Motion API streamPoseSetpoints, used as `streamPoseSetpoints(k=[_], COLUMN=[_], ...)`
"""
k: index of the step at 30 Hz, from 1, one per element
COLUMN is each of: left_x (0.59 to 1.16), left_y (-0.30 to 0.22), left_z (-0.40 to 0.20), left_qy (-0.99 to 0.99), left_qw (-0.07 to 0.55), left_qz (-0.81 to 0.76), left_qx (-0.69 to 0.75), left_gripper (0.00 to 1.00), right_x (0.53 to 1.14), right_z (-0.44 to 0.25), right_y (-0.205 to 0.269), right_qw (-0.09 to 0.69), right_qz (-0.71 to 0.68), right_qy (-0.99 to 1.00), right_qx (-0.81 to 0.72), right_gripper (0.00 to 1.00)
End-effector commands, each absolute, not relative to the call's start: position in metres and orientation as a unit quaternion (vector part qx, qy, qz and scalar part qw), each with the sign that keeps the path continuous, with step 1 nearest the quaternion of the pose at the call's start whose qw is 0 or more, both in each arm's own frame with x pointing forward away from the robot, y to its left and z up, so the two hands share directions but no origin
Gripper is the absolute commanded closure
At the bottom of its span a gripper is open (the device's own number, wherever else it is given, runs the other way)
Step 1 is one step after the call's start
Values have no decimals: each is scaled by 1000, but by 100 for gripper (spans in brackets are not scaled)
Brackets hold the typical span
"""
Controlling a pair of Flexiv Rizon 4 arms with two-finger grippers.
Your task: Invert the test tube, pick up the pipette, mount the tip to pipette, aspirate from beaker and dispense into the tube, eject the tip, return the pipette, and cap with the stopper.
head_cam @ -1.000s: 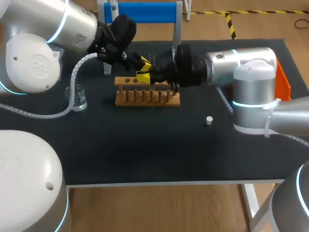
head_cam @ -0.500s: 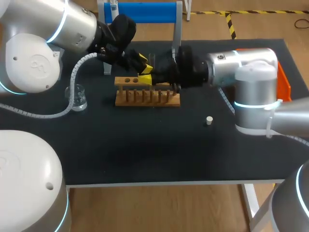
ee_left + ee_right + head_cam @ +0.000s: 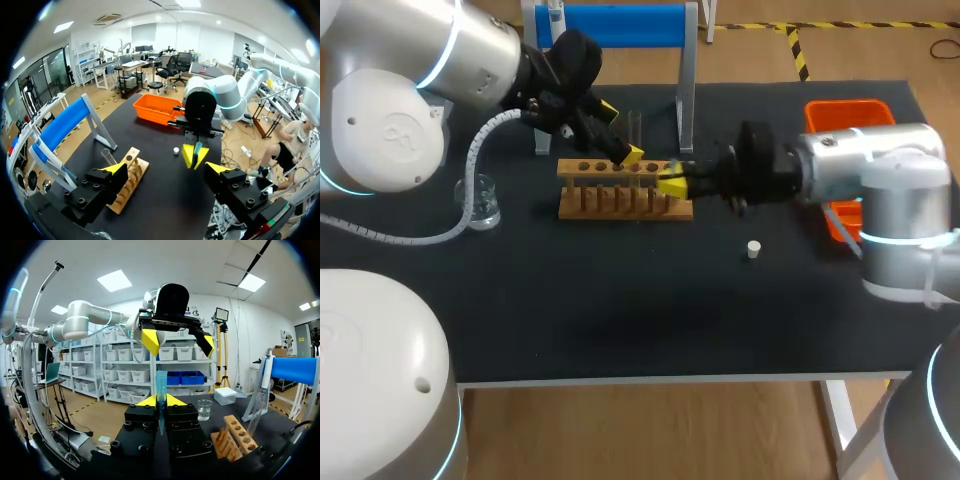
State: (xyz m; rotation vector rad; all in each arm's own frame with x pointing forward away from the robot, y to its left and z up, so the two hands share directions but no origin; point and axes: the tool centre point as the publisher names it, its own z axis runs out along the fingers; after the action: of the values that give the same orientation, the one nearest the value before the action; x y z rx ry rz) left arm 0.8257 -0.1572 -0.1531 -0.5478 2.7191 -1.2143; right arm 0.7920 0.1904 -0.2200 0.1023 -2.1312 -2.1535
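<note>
A clear test tube [image 3: 635, 128] stands in the wooden rack [image 3: 625, 200] and shows beside the rack [image 3: 131, 176] in the left wrist view. My left gripper [image 3: 620, 133] hangs high over the table, well above the rack, open wide with nothing in it [image 3: 167, 167]. My right gripper [image 3: 670, 184] is at the rack's right end, shut on a slim blue translucent piece like a pipette tip [image 3: 161, 390]. It faces the left gripper [image 3: 179, 342]. A glass beaker [image 3: 480, 203] stands at the far left. A white stopper [image 3: 753, 249] lies right of the rack.
An orange bin [image 3: 850, 112] sits at the table's right edge behind my right arm. A blue-topped stand [image 3: 620, 25] with grey legs rises behind the rack. A ribbed cable [image 3: 460, 215] from my left arm curves around the beaker.
My left gripper has opened wide. My right arm has pulled back to the right, away from the left gripper, still shut on the blue piece, uncovering the orange bin.
</note>
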Motion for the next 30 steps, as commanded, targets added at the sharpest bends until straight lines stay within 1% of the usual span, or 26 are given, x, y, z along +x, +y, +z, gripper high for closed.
streamPoseSetpoints(k=[1, 13, 22, 30], left_x=[826, 826, 826, 826], left_y=[-157, -157, -157, -157], left_z=[-152, -152, -152, -152], left_qy=[897, 897, 897, 897], left_qw=[55, 55, 55, 55], left_qz=[-398, -398, -398, -398], left_qx=[-181, -181, -181, -181], left_gripper=[0, 0, 0, 0], right_x=[784, 789, 788, 782], right_z=[-222, -240, -248, -256], right_y=[141, 81, 51, 37], right_qw=[49, 32, 28, 29], right_qz=[-708, -712, -710, -712], right_qy=[-704, -701, -704, -701], right_qx=[30, 23, 20, 10], right_gripper=[100, 100, 100, 100])
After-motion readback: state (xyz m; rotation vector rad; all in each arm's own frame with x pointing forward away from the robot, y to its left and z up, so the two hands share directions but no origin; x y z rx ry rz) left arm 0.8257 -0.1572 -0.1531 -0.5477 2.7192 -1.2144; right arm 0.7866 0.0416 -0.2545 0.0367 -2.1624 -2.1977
